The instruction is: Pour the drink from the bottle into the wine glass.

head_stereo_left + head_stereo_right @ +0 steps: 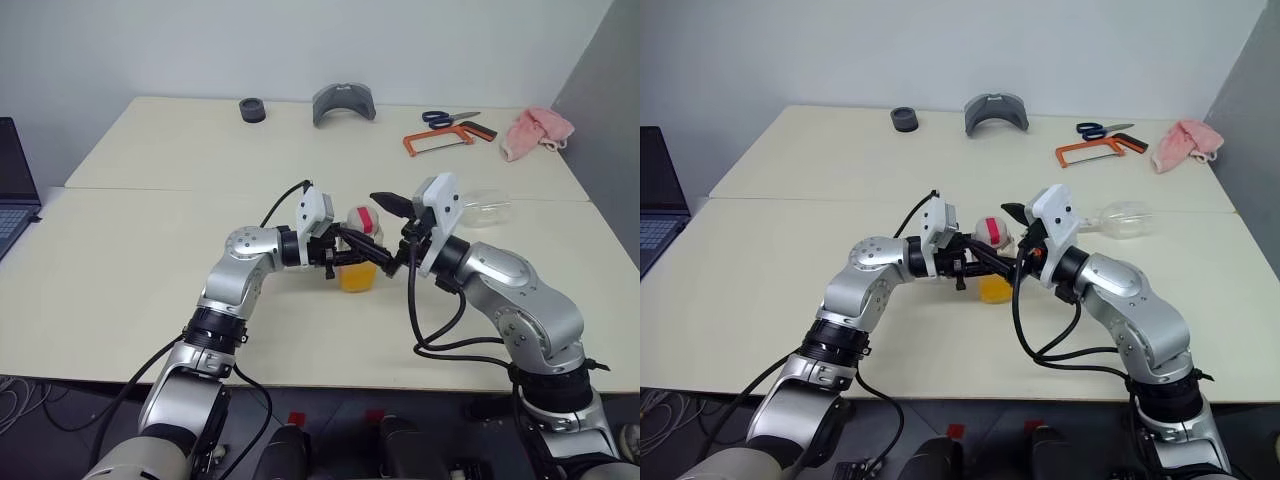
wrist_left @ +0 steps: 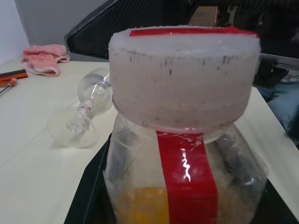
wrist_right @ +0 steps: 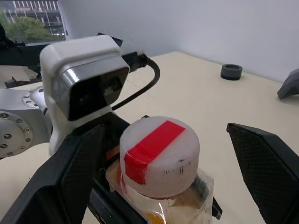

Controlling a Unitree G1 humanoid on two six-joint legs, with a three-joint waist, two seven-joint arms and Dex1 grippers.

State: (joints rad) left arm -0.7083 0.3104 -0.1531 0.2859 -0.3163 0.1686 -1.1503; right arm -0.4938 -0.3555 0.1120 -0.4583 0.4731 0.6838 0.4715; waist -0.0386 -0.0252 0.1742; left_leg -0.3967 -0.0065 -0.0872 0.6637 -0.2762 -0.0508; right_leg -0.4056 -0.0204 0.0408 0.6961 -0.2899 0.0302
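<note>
While the left claw (image 1: pixel 345 250) clamps the bottle (image 1: pixel 360 262) upright, cap (image 3: pixel 159 154) still on.
Right claw (image 3: pixel 159 158) gapes around the cap: centre it, close squarely, twist. Wine glass (image 1: pixel 483 209) lies toppled near the tabletop's (image 1: pixel 120 270) right edge.

Two cream tables (image 1: pixel 150 260) butted together before a plain pale wall (image 1: pixel 300 40); even light.

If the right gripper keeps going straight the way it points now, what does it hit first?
Most likely the bottle's cap: the right gripper stands open with the cap between its fingers, dead ahead. Just behind it sits the left gripper, shut on the bottle.
</note>
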